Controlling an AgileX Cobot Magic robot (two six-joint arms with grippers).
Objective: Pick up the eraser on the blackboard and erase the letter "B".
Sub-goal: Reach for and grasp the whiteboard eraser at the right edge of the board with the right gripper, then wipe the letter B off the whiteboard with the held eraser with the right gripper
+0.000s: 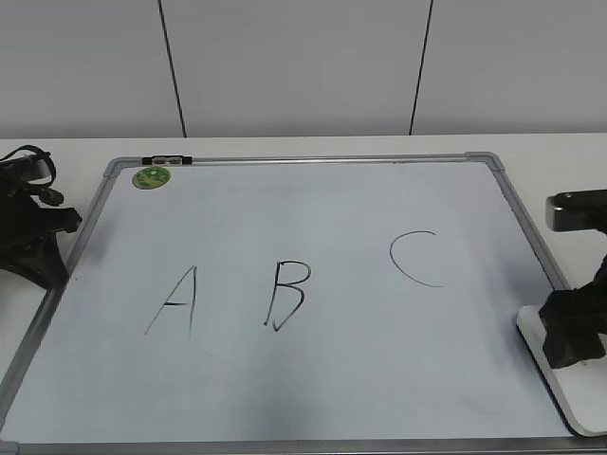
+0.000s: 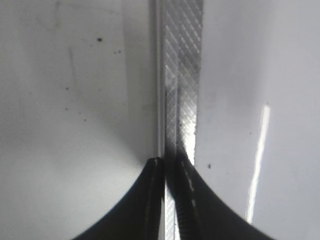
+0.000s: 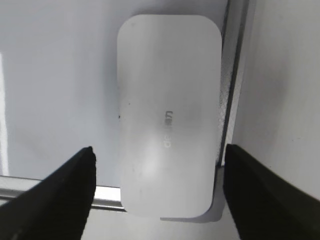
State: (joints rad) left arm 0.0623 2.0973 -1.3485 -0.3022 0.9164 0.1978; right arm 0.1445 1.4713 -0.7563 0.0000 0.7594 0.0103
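At the board's lower right corner: I hold the right gripper point(image 3: 157, 190) over the eraser point(image 3: 169, 115), fingers spread wide, one on each side, nothing grasped.
Eraser: lies flat at the corner of the blackboard point(image 1: 332, 218), overlapping its frame.
Left gripper point(image 2: 167, 200): parked over the left frame rail, fingers nearly together, holding nothing that I can see.
Letter "B" point(image 1: 285, 294): intact, mid-board between "A" point(image 1: 174, 301) and "C" point(image 1: 415, 258).
Step, as I judge it: pre-grasp; pick-up not yet made.
Next move: I lower the right gripper, close across the eraser's width, lift, then carry it left to the "B".
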